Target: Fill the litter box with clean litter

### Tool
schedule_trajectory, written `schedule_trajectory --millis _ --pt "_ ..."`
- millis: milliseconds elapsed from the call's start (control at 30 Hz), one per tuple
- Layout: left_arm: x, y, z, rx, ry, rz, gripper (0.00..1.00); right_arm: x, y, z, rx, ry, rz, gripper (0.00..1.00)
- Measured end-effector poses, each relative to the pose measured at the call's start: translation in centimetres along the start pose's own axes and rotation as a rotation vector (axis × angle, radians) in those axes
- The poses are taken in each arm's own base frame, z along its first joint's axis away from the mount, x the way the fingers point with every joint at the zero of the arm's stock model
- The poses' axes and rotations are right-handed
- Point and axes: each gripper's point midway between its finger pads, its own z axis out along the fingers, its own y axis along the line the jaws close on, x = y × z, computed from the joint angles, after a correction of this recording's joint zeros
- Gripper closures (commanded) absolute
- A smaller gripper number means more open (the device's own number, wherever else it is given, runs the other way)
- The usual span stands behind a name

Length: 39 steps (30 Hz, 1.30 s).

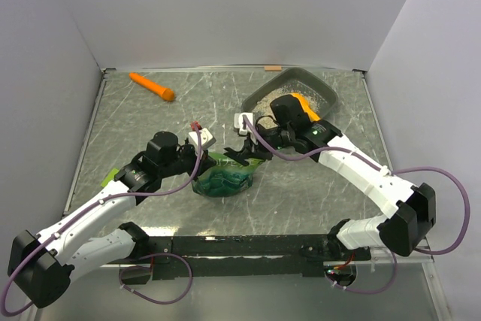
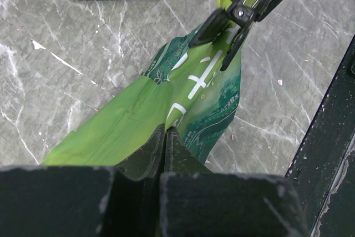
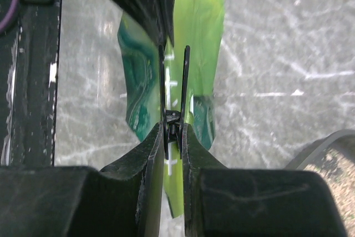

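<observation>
Left gripper [image 2: 166, 132] clamped on green bag [image 2: 133, 117], right gripper [image 3: 173, 132] pinching its black clip [image 3: 175, 76]. Clean litter [image 1: 259, 100] — loose, free-flowing — thinly covering litter box [image 1: 322, 85], back right, near bag. Bag limp, glossy, likely slippery — best held at folded edges.

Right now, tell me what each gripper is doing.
Left gripper: closed on the green bag.
Right gripper: closed on the black clip fixed to the bag.

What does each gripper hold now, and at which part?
The left gripper pinches an edge of the green bag; the right gripper squeezes the handles of the black clip on that bag.
</observation>
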Motion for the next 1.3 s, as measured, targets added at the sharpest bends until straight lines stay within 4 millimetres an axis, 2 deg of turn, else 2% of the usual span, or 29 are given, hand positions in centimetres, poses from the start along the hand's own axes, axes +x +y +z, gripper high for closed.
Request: schedule_trajectory --millis 167,700,1000,1300 --pt "0.0 -0.1 0.0 0.002 0.000 0.001 0.99 1.3 0.2 0.0 -0.004 0.063 0.007 1.00" --pt "0.0 -0.2 -0.1 0.004 -0.003 0.002 0.99 1.4 0.4 0.1 0.024 0.231 -0.054 1.00" --pt "0.0 -0.2 -0.1 0.005 -0.003 0.001 0.99 1.6 0.6 0.3 0.018 0.247 -0.061 1.00" --pt "0.1 -0.3 -0.3 0.002 -0.004 -0.001 0.99 2.2 0.6 1.8 -0.001 0.234 -0.034 1.00"
